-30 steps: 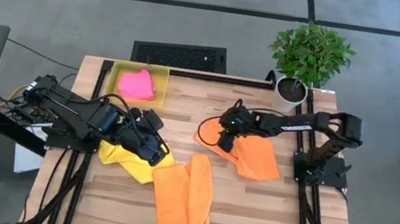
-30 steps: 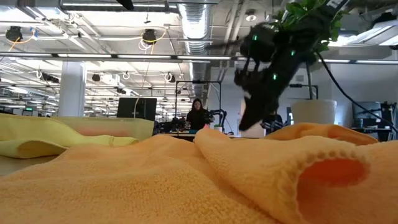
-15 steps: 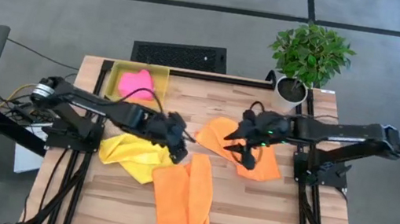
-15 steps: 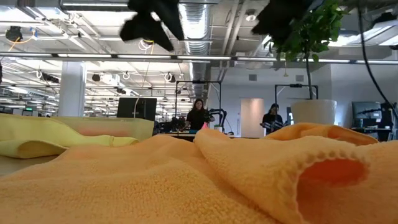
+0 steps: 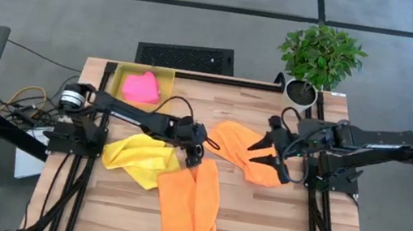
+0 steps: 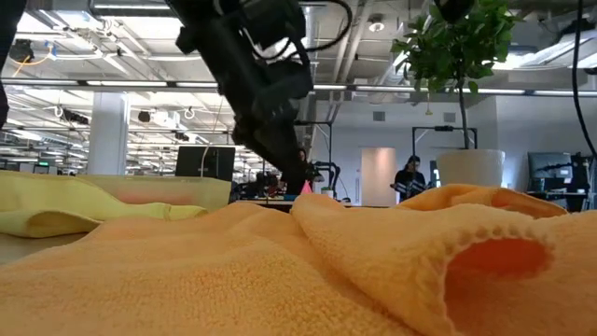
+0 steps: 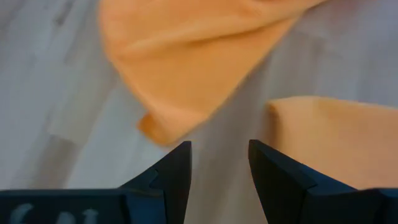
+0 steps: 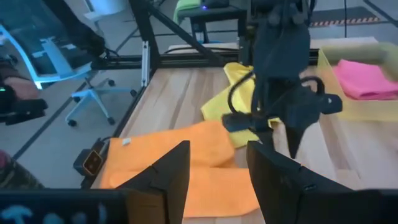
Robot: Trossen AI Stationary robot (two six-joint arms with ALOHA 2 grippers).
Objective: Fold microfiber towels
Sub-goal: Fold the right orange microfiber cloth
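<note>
Although no cloth is gripped at this moment, all four microfiber towels are in view and can be assessed from left to right. Pink towel [image 5: 142,86]: lies bunched inside the translucent yellow bin [image 5: 122,76] at the far left corner of the wooden table [image 5: 256,221]. Yellow towel [image 5: 138,159]: crumpled on the table near the left arm's base, partly overlapped by the near orange towel [image 5: 189,205], which lies as a long rumpled strip toward the front edge. Left gripper [image 5: 194,153]: hovers low between the yellow towel and the far orange towel [image 5: 246,150], fingers apart and empty; its wrist view shows a pointed corner of the far orange towel [image 7: 158,127] just ahead of the open fingers, with an edge of the second orange cloth [image 7: 336,140] beside it. Right gripper [image 5: 275,152]: sits over the right part of the far orange towel, fingers apart, holding nothing. A potted plant [image 5: 319,57] stands at the far right corner.

Handling judgement: these cloths are light, soft and floppy, with a napped pile that should offer good friction. They will not hold shape when lifted, so a mid-panel pinch would only bunch them. The soundest hold is at a corner or hem; the exposed corner ahead of the left gripper is the obvious candidate, with the right gripper taking the opposite corner.
</note>
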